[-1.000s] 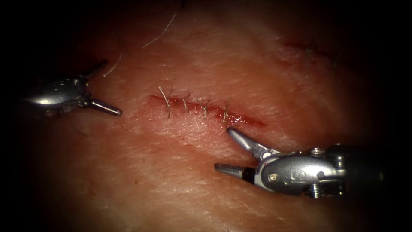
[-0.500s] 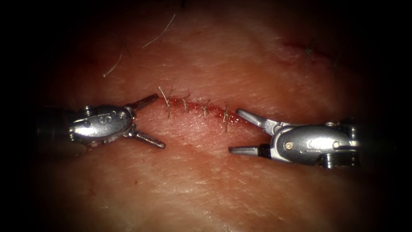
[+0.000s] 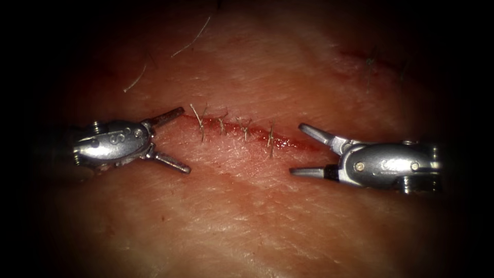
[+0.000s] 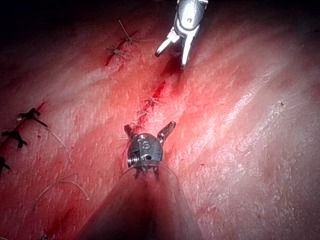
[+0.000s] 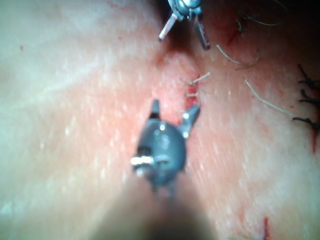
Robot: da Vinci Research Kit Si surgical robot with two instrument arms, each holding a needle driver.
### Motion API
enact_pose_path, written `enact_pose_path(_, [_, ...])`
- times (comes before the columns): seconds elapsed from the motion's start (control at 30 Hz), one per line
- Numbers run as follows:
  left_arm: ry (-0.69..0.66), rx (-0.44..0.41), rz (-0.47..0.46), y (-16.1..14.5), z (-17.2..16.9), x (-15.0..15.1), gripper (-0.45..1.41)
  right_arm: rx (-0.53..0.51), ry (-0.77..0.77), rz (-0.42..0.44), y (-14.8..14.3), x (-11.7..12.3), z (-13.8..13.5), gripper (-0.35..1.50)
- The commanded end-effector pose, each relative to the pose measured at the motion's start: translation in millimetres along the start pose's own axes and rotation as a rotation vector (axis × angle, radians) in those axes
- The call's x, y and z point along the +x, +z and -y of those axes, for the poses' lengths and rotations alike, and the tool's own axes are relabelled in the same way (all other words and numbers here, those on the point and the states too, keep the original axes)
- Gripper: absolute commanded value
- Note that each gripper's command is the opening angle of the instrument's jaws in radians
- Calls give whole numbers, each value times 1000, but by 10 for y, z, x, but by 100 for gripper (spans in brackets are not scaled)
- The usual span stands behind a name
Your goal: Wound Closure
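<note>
On the tissue [image 3: 247,206], the stitched cut [image 3: 247,131] lies between the left tool [image 3: 177,140] at 9 o'clock and the right tool [image 3: 303,149] at 3 o'clock, both jaws apart, holding nothing.

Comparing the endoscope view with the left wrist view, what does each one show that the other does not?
Endoscope view: four pale stitches in a row across the cut, counted easily.
Left wrist view: dark stitches far off to one side, and the left arm's shaft from behind.
Both: the left tool and right tool, one at each end of the cut, jaws open, holding nothing, above the tissue.
</note>
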Motion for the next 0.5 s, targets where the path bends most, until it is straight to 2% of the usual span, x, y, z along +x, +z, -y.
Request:
enact_pose_path(0.03, [3,-1,0,10,0,-4,101,1,-1,-4,7,-3,4,118])
enact_pose_path(0.5, [19,-8,-3,6,-2,-5,94,1,0,-8,5,1,8,118])
